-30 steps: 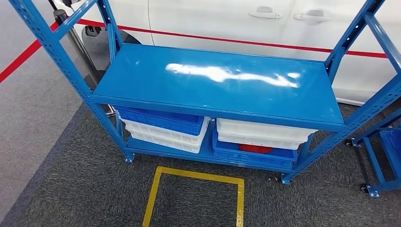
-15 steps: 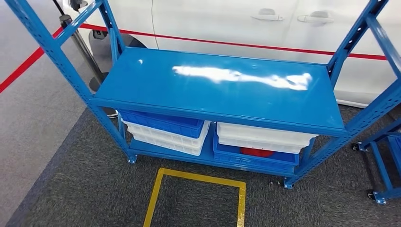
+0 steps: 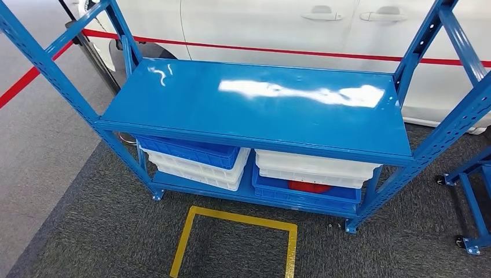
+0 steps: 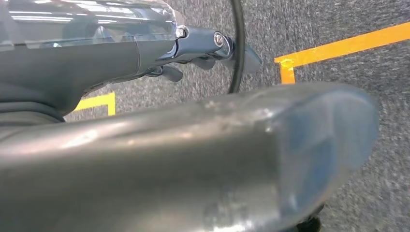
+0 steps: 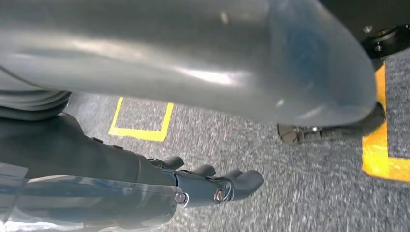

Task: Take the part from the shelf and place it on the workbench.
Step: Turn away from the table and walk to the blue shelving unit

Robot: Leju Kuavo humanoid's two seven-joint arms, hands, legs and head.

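Observation:
The blue shelf (image 3: 260,110) stands in front of me in the head view, its top board bare and shiny. On the lower tier a red thing (image 3: 310,186) lies in the right blue bin (image 3: 301,198), mostly hidden under a white bin (image 3: 312,165). My left hand (image 4: 145,53) hangs above the grey carpet, its dark fingers (image 4: 205,60) stretched out with nothing in them. My right hand (image 5: 159,179) hangs the same way, fingers (image 5: 232,182) straight and holding nothing.
On the lower tier's left, a blue bin (image 3: 188,150) sits on a white bin (image 3: 197,169). A yellow taped square (image 3: 231,217) marks the carpet before the shelf. A white car (image 3: 260,23) stands behind. A wheeled blue frame (image 3: 472,214) is at the right.
The whole head picture has shifted a little as the camera moved; the shelf now sits slightly further left and lower. Nothing on the shelf has moved.

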